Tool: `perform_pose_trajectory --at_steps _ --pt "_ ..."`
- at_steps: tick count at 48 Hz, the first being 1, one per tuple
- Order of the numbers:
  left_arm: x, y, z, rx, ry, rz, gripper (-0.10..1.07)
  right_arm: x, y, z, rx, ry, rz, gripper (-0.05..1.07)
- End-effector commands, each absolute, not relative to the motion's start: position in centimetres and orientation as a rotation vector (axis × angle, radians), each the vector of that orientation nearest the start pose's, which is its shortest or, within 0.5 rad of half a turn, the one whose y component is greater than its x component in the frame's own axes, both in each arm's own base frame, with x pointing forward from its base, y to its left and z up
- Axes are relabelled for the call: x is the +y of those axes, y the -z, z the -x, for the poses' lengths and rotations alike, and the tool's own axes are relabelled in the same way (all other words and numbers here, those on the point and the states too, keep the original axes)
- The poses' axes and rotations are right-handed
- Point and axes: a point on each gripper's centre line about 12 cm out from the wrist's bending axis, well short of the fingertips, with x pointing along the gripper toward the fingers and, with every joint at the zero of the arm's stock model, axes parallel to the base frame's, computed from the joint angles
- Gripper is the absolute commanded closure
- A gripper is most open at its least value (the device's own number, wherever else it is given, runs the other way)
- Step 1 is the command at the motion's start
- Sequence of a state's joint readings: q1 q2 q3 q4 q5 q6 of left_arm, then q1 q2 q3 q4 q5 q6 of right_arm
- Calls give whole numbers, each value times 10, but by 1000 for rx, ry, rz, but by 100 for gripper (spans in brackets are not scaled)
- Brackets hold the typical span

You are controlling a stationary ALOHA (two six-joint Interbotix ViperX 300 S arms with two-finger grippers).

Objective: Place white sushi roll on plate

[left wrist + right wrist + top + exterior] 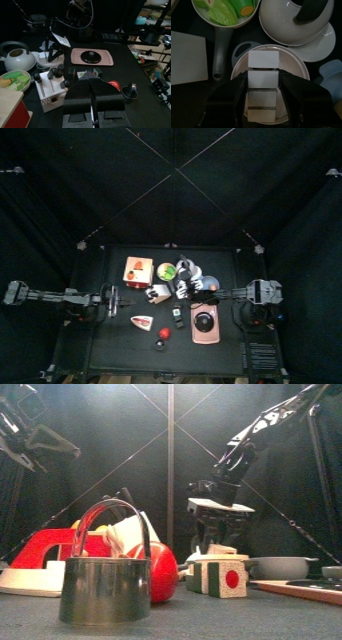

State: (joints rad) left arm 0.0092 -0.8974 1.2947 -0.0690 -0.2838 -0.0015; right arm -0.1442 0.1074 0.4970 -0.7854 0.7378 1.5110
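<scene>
While the white sushi roll (pixel 263 80) lies in a shallow white dish (pixel 294 62), the right gripper (pixel 264 100) hangs spread over it, jaws either side. Beside the dish sit a white teapot (pixel 298 22) and a bowl of green vegetables (pixel 226 11). Well apart, the pink plate (pixel 93 62) holds a dark round object (pixel 91 57). The left gripper (pixel 94 107) is pressed together.

No legible text or labels anywhere.
</scene>
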Motion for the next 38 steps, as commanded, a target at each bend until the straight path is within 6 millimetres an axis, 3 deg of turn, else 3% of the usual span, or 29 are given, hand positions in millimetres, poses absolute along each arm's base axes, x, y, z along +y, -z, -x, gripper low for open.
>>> perform_pose_trajectory --at_steps 1,13,38 --pt "4 -235 -199 102 -34 69 97 -107 -186 -370 750 985 -558 35" --pt "4 -235 -199 102 -34 69 97 -75 -221 -360 684 874 -547 35" --pt "5 -235 -199 107 -35 72 97 -10 -217 -331 752 713 -523 35"
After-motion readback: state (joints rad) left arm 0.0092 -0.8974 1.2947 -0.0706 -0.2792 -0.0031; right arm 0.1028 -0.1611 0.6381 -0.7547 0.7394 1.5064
